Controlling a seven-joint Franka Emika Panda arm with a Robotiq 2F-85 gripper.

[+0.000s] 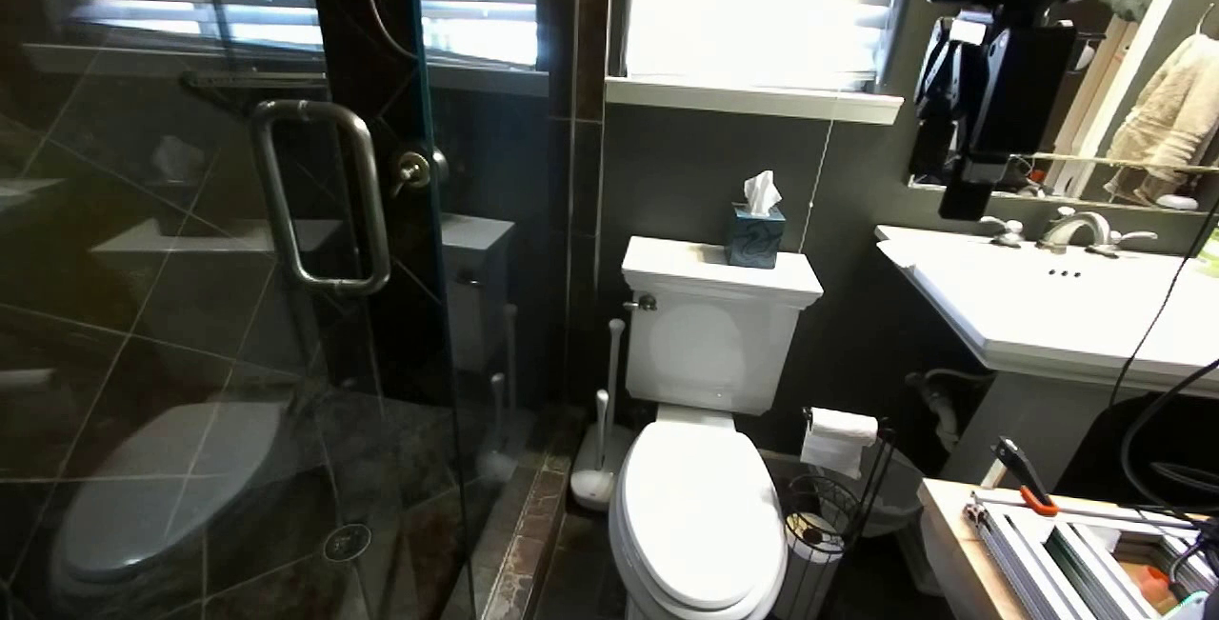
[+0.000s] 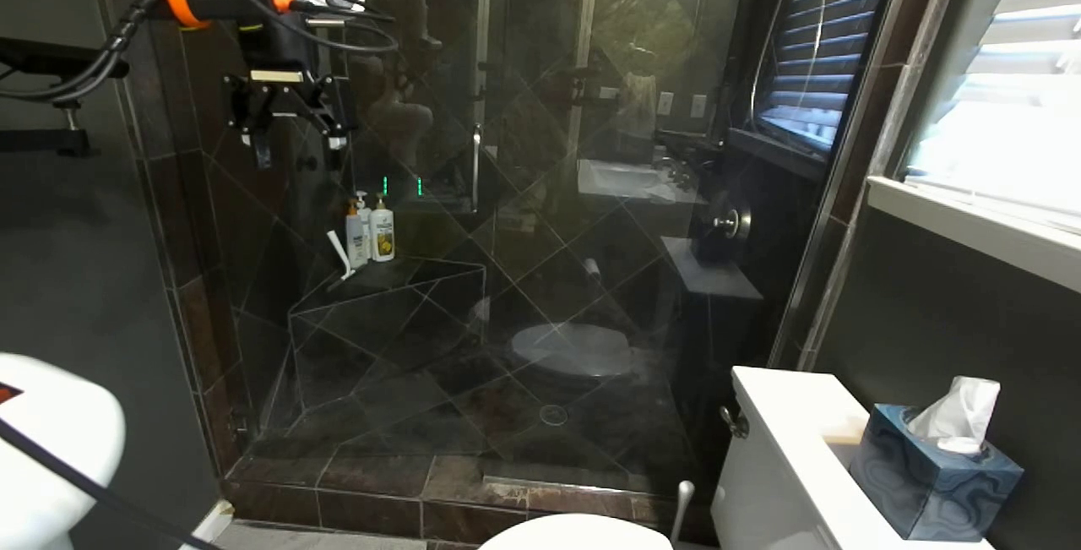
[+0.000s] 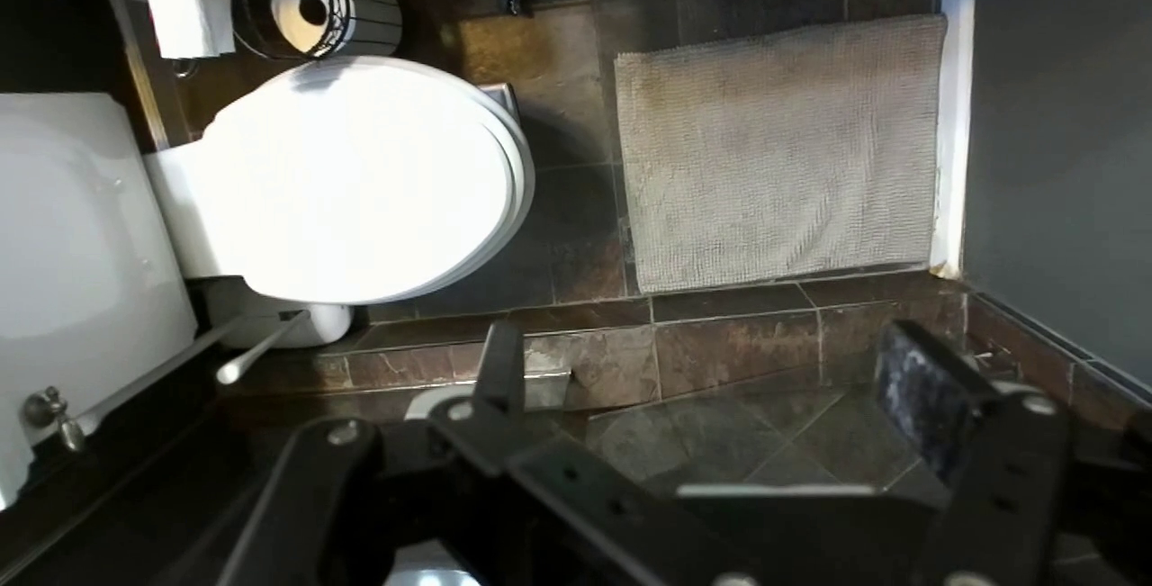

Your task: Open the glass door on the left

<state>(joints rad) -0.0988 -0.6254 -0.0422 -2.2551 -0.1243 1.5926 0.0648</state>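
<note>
Its fingers spread wide, a gripper (image 3: 715, 383) loomed nearest, toward five o'clock in the wrist view. In an exterior view, a wood-topped table (image 1: 955, 525) bore a metal frame (image 1: 1033, 553) at four o'clock. The glass door (image 1: 219, 344) filled nine o'clock, its loop handle (image 1: 374, 201) well apart from the gripper and its pane mirroring the toilet (image 1: 700, 515), which stood lid-down toward five. Beyond, a blue tissue box (image 1: 755, 237) topped the tank (image 1: 667, 263), the sink (image 1: 1095, 306) jutted out at three, and a sunlit window (image 1: 762, 10) glared at one.

In an exterior view, at nine o'clock, a pump bottle (image 2: 382, 235) stood on a shower ledge (image 2: 405, 269), its label print too small to read; two green marks (image 2: 420, 187) showed just above, equally illegible.

In an exterior view, the door's upright edge ran between handle and tiled curb (image 1: 533, 525). In the wrist view, that curb crossed below center, toward six o'clock. Past it, open floor (image 3: 571, 217) divided the toilet, at ten, from a beige mat (image 3: 783, 154) at two, whose far edge lay alongside white trim (image 3: 958, 118).
</note>
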